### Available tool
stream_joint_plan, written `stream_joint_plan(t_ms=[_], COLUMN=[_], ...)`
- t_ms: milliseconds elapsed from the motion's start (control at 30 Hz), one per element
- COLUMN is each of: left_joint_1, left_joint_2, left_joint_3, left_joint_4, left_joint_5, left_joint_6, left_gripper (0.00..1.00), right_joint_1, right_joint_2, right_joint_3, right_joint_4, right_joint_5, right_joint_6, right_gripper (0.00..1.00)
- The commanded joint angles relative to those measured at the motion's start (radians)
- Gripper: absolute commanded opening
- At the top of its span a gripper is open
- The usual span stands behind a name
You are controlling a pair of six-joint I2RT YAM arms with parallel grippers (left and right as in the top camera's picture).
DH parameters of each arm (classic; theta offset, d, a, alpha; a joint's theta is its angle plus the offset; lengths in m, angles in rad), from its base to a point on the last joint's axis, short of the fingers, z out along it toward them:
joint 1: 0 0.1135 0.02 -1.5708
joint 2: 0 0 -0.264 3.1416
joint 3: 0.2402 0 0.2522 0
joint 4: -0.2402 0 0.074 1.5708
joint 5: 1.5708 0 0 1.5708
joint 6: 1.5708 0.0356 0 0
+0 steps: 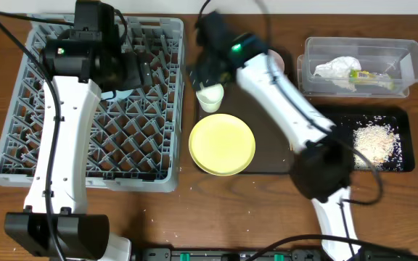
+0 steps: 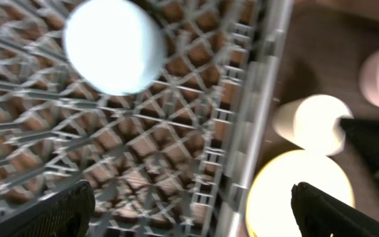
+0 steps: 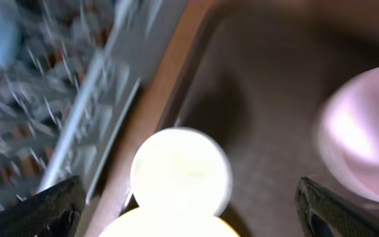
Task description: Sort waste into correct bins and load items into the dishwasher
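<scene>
The cream cup (image 1: pixel 210 96) stands in the upper left corner of the brown tray (image 1: pixel 271 156), just above the yellow plate (image 1: pixel 222 143) at mid-frame in the overhead view. The right gripper (image 3: pixel 191 207) hangs over the cup, fingers spread wide, grasping nothing. A pink bowl (image 3: pixel 360 141) sits to the cup's right. The left gripper (image 2: pixel 193 210), also released and empty, hovers over the grey rack (image 1: pixel 140 141) at left, near a blue bowl (image 2: pixel 114 46). At upper right, tissue (image 1: pixel 336 69) and wrapper (image 1: pixel 372 76) lie in the clear tub (image 1: pixel 406 52); the black tray (image 1: pixel 406 156) below holds rice (image 1: pixel 374 140).
</scene>
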Motion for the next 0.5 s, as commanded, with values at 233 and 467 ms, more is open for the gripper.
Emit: stream_joint_plan(t_ms=[233,467], left_joint_1=[-0.076,-0.266], left_joint_2=[0.014,0.081], left_joint_3=[-0.001,-0.001], left_joint_4=[0.055,0.124], left_joint_5=[0.247,0.13], left_joint_6=[-0.001,0.056], left_gripper=[0.87,0.87], right_joint_1=[-0.28,-0.43], right_joint_2=[-0.24,-0.235], right_joint_3=[0.062,0.061], right_joint_4=[-0.01,-0.111], right_joint_5=[0.041,0.036], right_joint_6=[0.031,0.032], right_gripper=[0.99,0.99])
